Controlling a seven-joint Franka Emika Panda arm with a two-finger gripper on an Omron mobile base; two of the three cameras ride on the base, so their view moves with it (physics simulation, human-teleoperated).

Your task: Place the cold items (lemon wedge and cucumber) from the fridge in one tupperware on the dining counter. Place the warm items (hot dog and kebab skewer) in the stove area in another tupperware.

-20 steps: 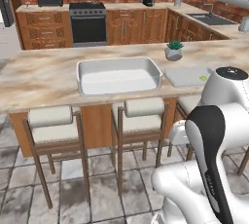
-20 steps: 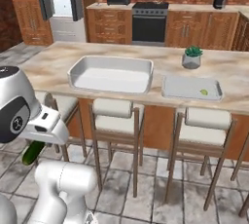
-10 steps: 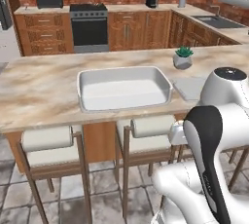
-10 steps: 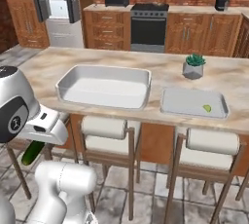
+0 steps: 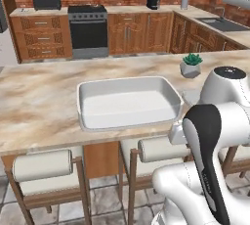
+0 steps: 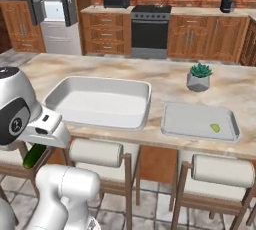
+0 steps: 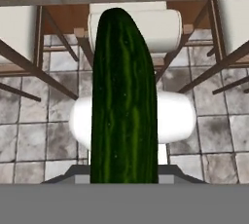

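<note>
- One dining counter [image 5: 39, 106] spans both base views, beige marbled stone with padded stools tucked beneath its near edge.
- One fridge [image 6: 52, 11] stands at the far left of the right base view with its doors swung open on a white interior; the left base view shows just a sliver of it at its left edge.
- One black stove [image 5: 89, 31] sits against the brick wall between wooden cabinets, seen in both base views.
- Two white containers rest on the counter: the deep tupperware [image 5: 128, 102] holds nothing that I can see, and the shallow tray [image 6: 200, 122], which the right base view shows whole, holds one lemon wedge [image 6: 215, 128] near its right end.
- One small potted plant [image 6: 199, 77] stands on the counter just behind the tray.
- One cucumber [image 7: 124, 96] is gripped between the jaws of the gripper [image 7: 124, 172], its length running up the hand view over the tiled floor and stools; in the right base view its dark green end hangs below the arm's hand, beneath counter level at the left.
</note>
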